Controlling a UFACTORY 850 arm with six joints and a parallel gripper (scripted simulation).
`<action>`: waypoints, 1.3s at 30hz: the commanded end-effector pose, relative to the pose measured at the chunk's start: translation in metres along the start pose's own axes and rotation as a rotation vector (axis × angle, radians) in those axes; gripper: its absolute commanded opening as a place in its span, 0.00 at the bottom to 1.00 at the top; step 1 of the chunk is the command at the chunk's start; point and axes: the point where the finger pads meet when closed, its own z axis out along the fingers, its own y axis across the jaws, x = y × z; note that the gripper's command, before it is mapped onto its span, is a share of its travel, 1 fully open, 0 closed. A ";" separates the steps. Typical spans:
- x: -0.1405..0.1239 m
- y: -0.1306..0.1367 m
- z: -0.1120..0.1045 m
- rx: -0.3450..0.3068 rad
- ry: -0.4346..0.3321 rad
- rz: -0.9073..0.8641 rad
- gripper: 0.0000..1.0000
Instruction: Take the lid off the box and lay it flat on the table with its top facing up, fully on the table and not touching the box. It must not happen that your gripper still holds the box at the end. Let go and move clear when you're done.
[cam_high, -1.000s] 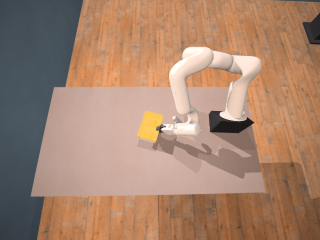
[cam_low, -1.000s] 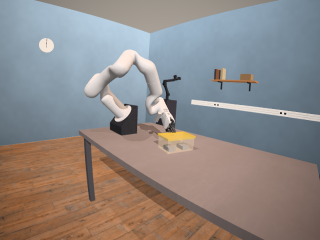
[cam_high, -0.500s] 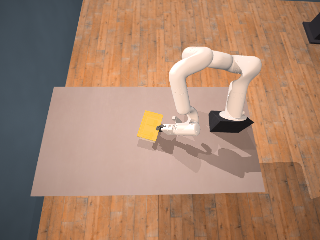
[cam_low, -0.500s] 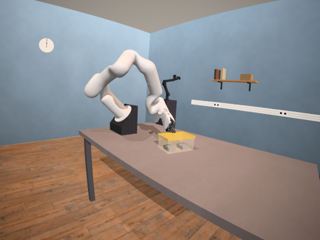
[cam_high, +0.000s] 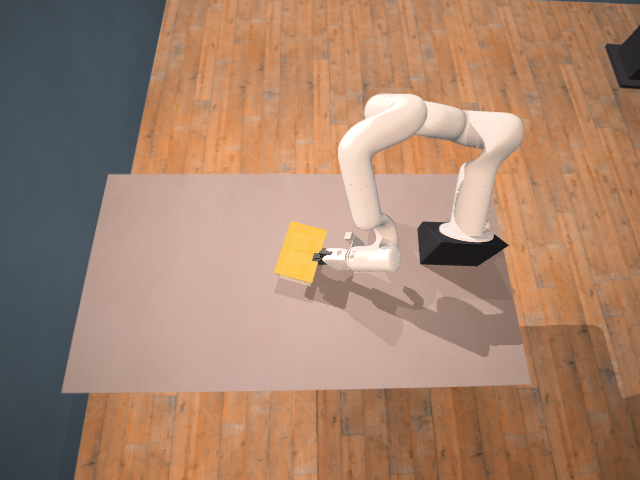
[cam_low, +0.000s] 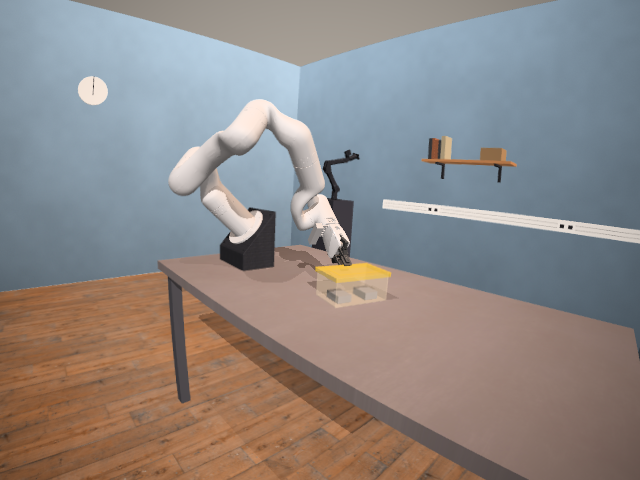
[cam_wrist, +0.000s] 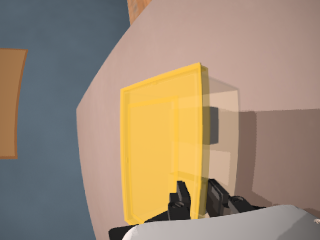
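A yellow lid (cam_high: 299, 252) lies on a clear box (cam_low: 353, 291) near the middle of the table. The lid also shows in the exterior view (cam_low: 352, 271) and fills the middle of the wrist view (cam_wrist: 163, 143). Two grey blocks (cam_low: 351, 294) sit inside the box. My gripper (cam_high: 316, 256) is at the lid's edge nearest the arm's base, with one black finger on each side of the lid's rim (cam_wrist: 195, 202). It is not yet shut on the lid. The lid still sits level on the box.
The arm's black base block (cam_high: 457, 245) stands on the table to the right of the box. A second black stand with a dark arm (cam_low: 338, 206) is behind the table. A wall shelf (cam_low: 467, 161) holds books and a box.
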 end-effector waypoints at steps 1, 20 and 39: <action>0.000 -0.001 0.000 0.001 0.000 0.001 0.00; 0.000 -0.001 0.000 0.001 0.000 0.001 0.00; 0.000 -0.003 -0.001 -0.015 0.000 0.001 0.00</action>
